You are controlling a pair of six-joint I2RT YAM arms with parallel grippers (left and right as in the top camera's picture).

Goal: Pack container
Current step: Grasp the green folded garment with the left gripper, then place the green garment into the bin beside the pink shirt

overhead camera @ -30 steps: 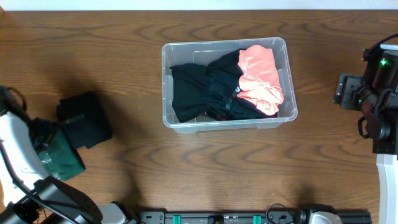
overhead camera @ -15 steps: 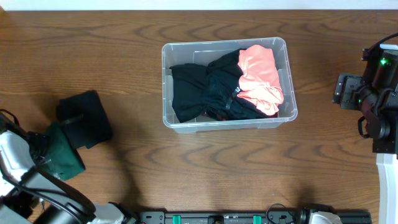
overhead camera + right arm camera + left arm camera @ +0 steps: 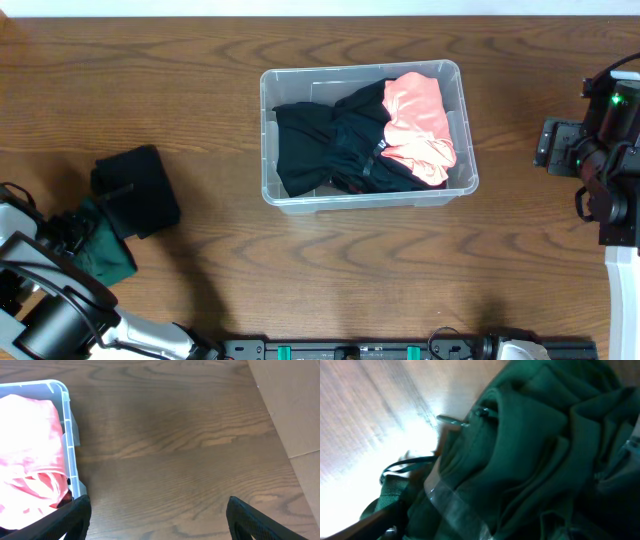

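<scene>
The clear plastic container (image 3: 270, 140) stands at the table's middle. It holds a black garment (image 3: 320, 145) and a coral-pink garment (image 3: 420, 120). Its corner (image 3: 65, 435) and the pink garment (image 3: 30, 445) show at the left of the right wrist view. A dark green garment (image 3: 105, 255) lies at the front left. My left gripper (image 3: 75, 225) is buried in it. In the left wrist view the green cloth (image 3: 530, 435) fills the right and bottom of the frame, with a clear strip on it. My right gripper (image 3: 157, 510) is open and empty, right of the container.
A folded black garment (image 3: 135, 190) lies on the table beside the green one, at its upper right. The right arm (image 3: 605, 160) stands at the right edge. A pale surface (image 3: 295, 405) lies beyond the table's edge in the right wrist view.
My left arm has moved down onto the green garment. The right arm and the container have not moved.
</scene>
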